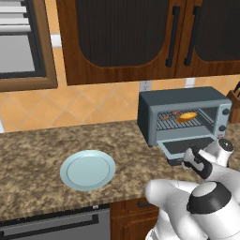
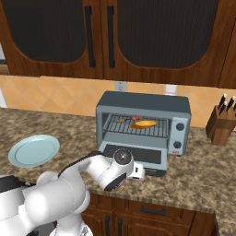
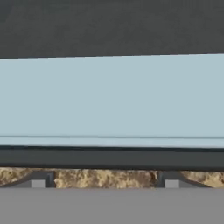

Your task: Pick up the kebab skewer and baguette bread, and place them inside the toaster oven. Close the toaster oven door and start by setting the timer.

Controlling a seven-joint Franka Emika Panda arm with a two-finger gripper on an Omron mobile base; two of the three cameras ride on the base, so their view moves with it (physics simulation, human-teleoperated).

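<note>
- I am counting one oven (image 2: pixel 143 105) on the counter (image 1: pixel 37 150), with one door (image 2: pixel 133 156) hanging open.
- I am seeing one rack (image 2: pixel 138 129) inside the oven.
- I am counting one baguette (image 2: pixel 144 123) and one skewer (image 2: pixel 126 119) on that rack.
- I am making out two knobs (image 2: pixel 180 126) and one red button (image 2: pixel 176 144) on the oven's right side.
- I am counting one plate (image 1: pixel 87 169).
- I am seeing one knife block (image 2: pixel 220 124); I cannot count its knives exactly.
- I am counting two wall outlets (image 2: pixel 120 86).
- I am seeing two dark upper cabinet handles (image 2: pixel 88 34).
- I am showing two fingertips (image 3: pixel 38 179) of my own in the hand view.
</note>
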